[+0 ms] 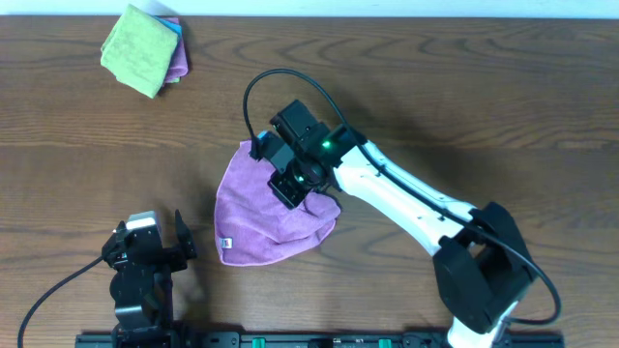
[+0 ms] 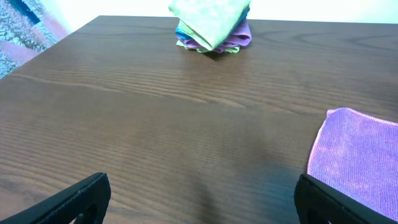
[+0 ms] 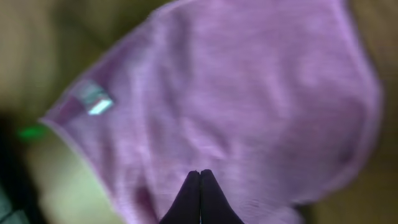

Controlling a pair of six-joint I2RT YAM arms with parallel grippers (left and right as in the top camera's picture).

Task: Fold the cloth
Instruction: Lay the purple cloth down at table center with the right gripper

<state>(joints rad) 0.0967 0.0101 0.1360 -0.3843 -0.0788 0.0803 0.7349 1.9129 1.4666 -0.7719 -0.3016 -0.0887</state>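
The fold looks half done. The purple cloth (image 1: 261, 217) lies directly under the right tool (image 1: 295, 186), bunched into a rounded shape rather than squared. That tool's tips are pressed together. The wrist view is blurred, so I cannot tell whether a layer is pinched between them. Next, I judge, an edge beneath the tool needs carrying across toward the label (image 3: 93, 99) corner and laying flat. The left tool (image 2: 202, 196) stands wide and empty, with the cloth off to its right. The bench (image 1: 464, 97) is dark wood grain, and a stack of folded cloths (image 1: 145, 48) sits far ahead of the left tool. Beyond the bench edge, patterned floor (image 2: 18, 37) shows.
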